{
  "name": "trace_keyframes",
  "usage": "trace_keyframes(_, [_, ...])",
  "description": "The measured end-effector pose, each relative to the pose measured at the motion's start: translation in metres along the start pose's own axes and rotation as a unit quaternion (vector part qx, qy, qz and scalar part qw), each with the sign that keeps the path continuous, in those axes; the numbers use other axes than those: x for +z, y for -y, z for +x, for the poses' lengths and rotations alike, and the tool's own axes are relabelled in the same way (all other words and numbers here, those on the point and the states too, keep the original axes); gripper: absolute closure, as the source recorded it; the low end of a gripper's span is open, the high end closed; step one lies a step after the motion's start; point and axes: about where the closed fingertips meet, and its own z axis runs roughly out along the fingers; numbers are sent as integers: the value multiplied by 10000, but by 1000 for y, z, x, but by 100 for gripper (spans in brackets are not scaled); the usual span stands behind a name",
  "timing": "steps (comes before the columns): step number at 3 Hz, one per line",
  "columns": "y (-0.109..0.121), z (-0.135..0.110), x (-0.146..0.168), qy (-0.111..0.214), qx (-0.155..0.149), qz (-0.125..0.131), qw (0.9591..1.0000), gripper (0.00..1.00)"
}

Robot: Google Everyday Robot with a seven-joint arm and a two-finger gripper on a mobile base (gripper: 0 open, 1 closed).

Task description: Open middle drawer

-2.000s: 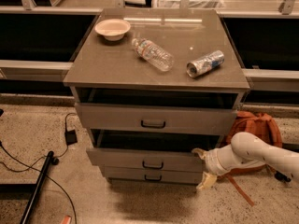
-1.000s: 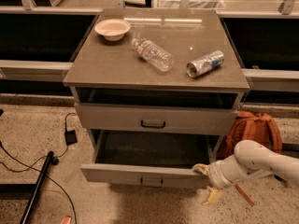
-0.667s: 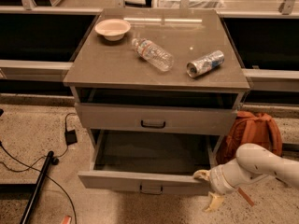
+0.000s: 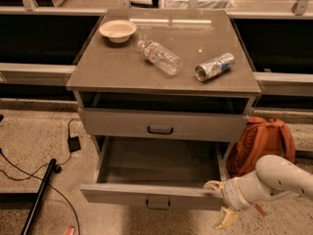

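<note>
My arm [image 4: 281, 177] comes in from the right edge of the view, low down, its rounded white forearm sloping down and to the left into a short, thick wrist [image 4: 239, 194]. The gripper [image 4: 220, 202] sits at the lower right, facing left. Its two cream fingers [image 4: 213, 184] are splayed well apart, one lifted up and leftward, the other angled downward.

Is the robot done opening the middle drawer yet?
Nearly. Done: the middle drawer stands far out, its inside showing. In hand: the gripper is at the right end of its front. Left: perhaps a last small pull, then moving away.
</note>
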Motion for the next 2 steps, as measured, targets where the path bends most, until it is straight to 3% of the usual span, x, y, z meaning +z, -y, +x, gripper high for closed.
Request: trace_keyframes(2, [78,-11,12,-7,-65,455,9989,39])
